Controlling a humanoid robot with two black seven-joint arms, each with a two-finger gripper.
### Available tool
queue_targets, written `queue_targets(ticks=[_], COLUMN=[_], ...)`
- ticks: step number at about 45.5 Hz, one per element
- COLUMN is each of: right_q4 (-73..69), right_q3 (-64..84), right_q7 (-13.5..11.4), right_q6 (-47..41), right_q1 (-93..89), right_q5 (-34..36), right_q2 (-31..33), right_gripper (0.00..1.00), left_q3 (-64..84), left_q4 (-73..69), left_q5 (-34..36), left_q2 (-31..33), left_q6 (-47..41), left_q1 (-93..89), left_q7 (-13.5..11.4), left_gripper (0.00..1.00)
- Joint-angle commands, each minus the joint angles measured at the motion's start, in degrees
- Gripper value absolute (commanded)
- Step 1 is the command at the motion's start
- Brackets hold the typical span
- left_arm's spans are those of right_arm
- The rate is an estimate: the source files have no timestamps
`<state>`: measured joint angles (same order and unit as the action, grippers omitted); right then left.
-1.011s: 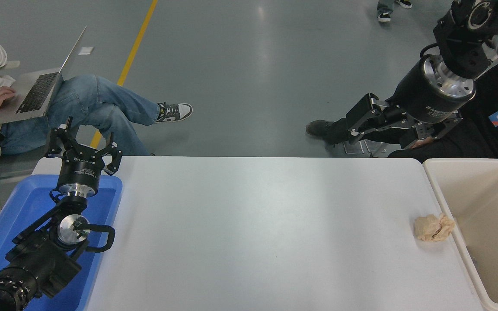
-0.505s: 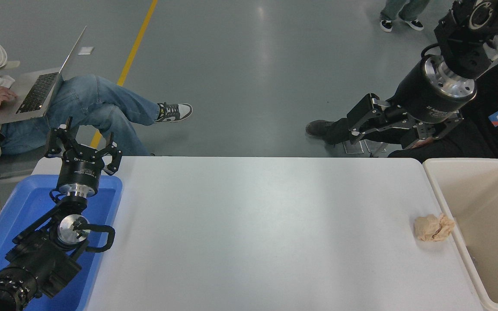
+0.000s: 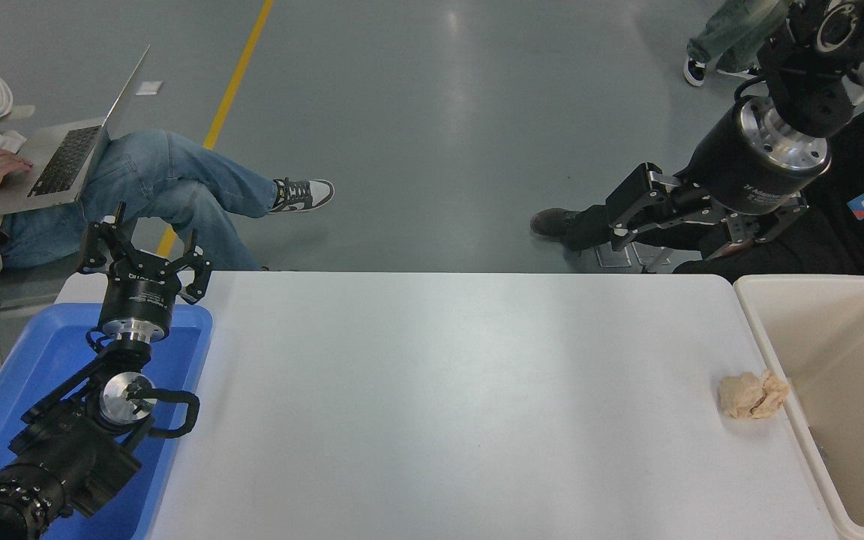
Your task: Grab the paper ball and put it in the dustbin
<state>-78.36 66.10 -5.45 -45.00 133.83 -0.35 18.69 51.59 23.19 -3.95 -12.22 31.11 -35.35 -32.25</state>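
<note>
The approach is in hand: the right gripper [image 3: 631, 217], fingers spread, hangs beyond the table; the paper ball [image 3: 752, 395] lies nearer and rightward (touching the dustbin [image 3: 777, 352] wall), needing descent.

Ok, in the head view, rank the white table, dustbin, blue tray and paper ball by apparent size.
1. White table, by far the largest.
2-3. Dustbin and blue tray: unsure, since both are cut off by the picture's edges and the left arm covers part of the tray.
4. Paper ball, the smallest.
</note>
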Motion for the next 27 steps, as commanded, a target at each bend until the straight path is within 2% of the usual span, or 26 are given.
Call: queue_targets(ticks=[1, 12, 21, 27], right_q4=[-0.13, 0.57, 2.68, 5.05], right_q3=[-0.44, -0.01, 3.68, 6.40], right_q7=[0.09, -0.35, -0.44, -0.44], right_q6=[0.00, 0.00, 19.58, 26.71], right_q1=[0.03, -11.91, -21.32, -27.73], right_q5=[0.26, -0.44, -5.98, -6.33], right_q2=[0.29, 0.20, -0.94, -0.76], right_gripper=[1.00, 1.00, 1.00, 1.00], left_q3=[0.00, -0.09, -0.09, -0.09], left_q4=[0.01, 0.01, 0.01, 0.01], left_q5=[0.00, 0.00, -0.09, 0.00], left_q2=[0.00, 0.00, 0.00, 0.00], left_q6=[0.00, 0.00, 0.00, 0.00], left_q1=[0.02, 0.02, -0.07, 0.02], left_q7=[-0.01, -0.01, -0.01, -0.01], left_gripper=[0.99, 0.99, 0.99, 0.99])
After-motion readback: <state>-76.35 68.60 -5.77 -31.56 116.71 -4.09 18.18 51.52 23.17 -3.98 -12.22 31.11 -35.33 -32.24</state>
